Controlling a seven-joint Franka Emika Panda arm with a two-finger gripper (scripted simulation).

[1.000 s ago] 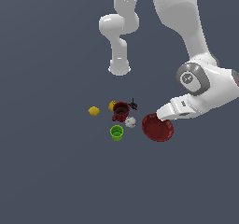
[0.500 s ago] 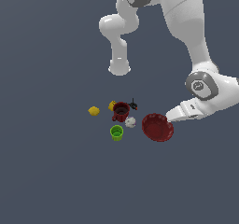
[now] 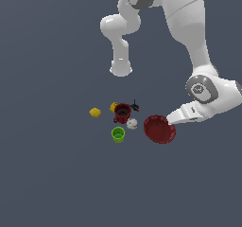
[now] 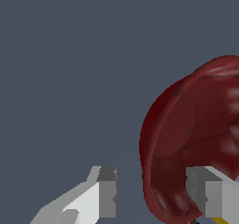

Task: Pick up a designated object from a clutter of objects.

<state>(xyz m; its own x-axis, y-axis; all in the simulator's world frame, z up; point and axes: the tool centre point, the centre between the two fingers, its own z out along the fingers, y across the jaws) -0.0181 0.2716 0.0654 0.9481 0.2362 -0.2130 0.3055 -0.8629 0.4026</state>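
Note:
The wide dark red bowl [image 3: 159, 129] sits at the exterior view's right end of the group, and its rim looks tilted up. My gripper [image 3: 169, 120] reaches it from the right, at its rim. In the wrist view the bowl [image 4: 196, 125] fills one side, and its rim stands between the two fingers of the gripper [image 4: 156, 192]. One finger [image 4: 205, 190] is against the bowl and the other finger [image 4: 107, 190] stands apart from it, so the jaws are open. The rest of the clutter lies to the exterior view's left of the bowl.
A dark red mug [image 3: 123, 112], a whitish ball [image 3: 132, 123], a bright green cup [image 3: 118, 134], a yellow lemon [image 3: 95, 112] and a small black piece [image 3: 135, 107] lie close together. The arm's base [image 3: 121, 69] stands behind them.
My wrist has swung toward the exterior view's right and slightly down, with the fingers staying at the bowl's rim. The bowl and the other items have not moved.

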